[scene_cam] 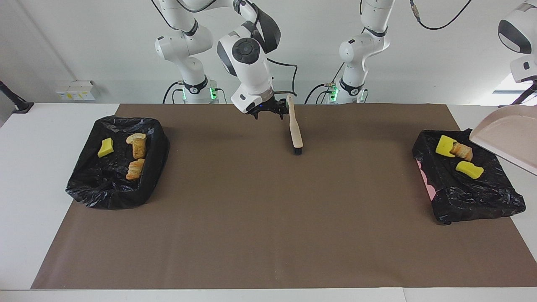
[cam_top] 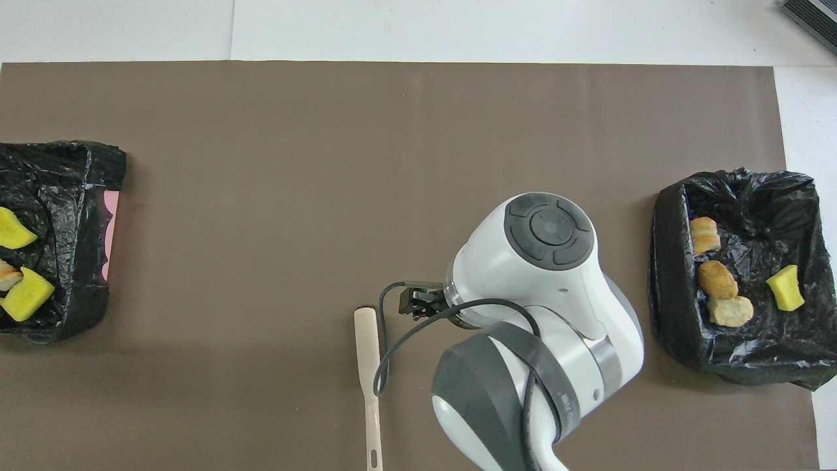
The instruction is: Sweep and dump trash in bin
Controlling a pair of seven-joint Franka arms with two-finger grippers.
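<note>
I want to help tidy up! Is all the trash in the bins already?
Almost finished. No trash shows on the brown mat: four pieces lie in the bin at the right arm's end, three in the bin at the left arm's end. The left gripper holds the dustpan up beside that bin. The brush lies on the mat, the right gripper open beside it.
</note>
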